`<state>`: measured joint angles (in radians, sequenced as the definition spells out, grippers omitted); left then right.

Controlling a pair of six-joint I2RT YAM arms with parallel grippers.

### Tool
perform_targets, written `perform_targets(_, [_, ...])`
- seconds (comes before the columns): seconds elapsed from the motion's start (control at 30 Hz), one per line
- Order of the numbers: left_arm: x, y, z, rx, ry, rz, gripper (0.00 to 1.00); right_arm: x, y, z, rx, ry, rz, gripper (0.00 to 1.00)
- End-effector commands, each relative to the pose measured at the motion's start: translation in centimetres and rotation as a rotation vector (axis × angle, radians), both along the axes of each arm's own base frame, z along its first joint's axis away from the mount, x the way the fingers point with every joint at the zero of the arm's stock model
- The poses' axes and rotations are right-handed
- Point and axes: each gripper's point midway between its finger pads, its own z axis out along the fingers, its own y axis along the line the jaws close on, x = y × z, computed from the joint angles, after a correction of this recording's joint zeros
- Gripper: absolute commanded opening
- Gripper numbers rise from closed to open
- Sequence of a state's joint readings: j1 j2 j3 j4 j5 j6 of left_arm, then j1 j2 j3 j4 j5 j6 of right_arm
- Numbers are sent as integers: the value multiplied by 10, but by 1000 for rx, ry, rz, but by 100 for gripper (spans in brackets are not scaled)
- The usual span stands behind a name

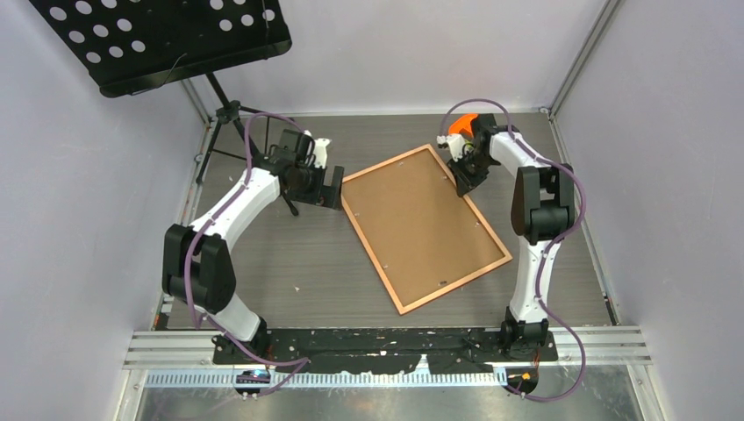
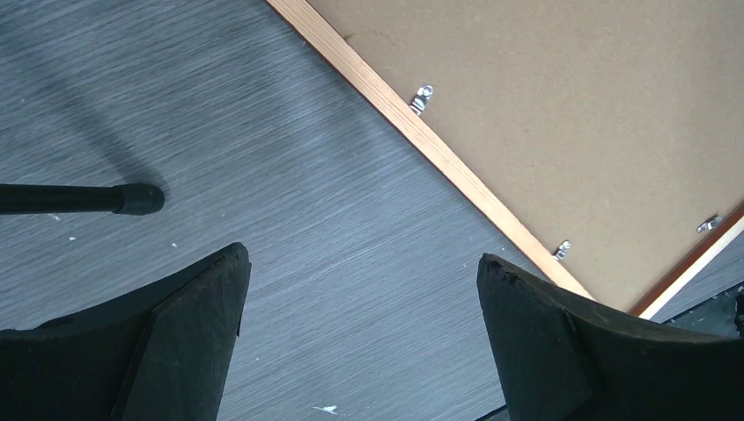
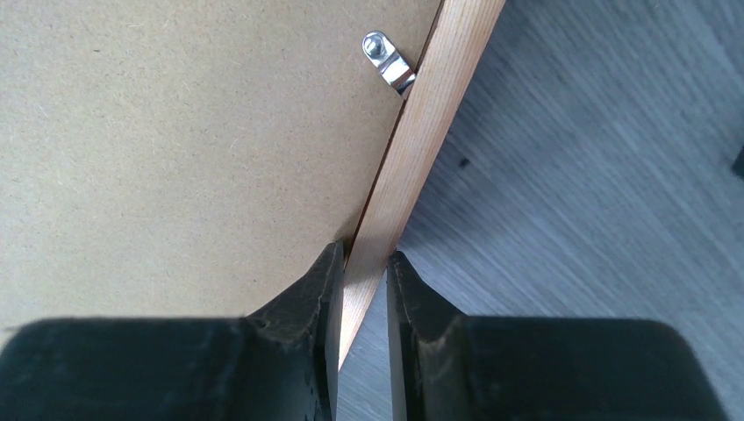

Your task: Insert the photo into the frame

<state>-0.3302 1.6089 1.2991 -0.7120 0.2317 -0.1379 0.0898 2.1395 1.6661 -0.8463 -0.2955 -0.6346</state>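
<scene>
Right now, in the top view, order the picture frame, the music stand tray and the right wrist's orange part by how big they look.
Largest: frame and music stand tray, too alike to rank. The tray is raised nearer the camera and cut off by the picture's edge.
Smallest: orange part.

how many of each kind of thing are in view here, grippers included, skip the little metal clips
frame: 1
backing board: 1
music stand: 1
grippers: 2, left gripper and right gripper
total: 5
</scene>
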Motion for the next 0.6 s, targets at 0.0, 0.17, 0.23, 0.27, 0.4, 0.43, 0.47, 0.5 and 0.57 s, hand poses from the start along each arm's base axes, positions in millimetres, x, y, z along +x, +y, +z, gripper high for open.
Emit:
perform_targets(0.0, [6, 3, 5, 0, -23, 2, 100, 10, -10, 4, -72, -18, 162, 6])
perform_targets(0.17, [11, 8, 2, 34, -35, 5, 100, 12, 2, 5, -99, -15, 282, 6])
perform_targets(0.23, [13, 10, 0, 52, -36, 9, 100, 10, 10, 0, -111, -7, 324, 6])
perform_targets(0.27, [14, 11, -2, 58, -36, 8, 100, 10, 14, -3, -114, -5, 345, 6])
perform_targets(0.4, [21, 14, -9, 94, -31, 12, 100, 10, 37, -6, -136, -24, 441, 6])
perform_targets(0.43, [22, 15, -12, 104, -23, 11, 100, 10, 46, -5, -138, -34, 468, 6])
perform_targets(0.47, [24, 16, -14, 112, -17, 9, 100, 10, 55, -4, -142, -46, 501, 6])
perform_targets(0.5, [26, 17, -16, 124, -12, 12, 100, 13, 59, -2, -146, -56, 515, 6])
perform_targets(0.57, [28, 19, -20, 145, 2, 12, 99, 13, 72, -1, -154, -60, 560, 6])
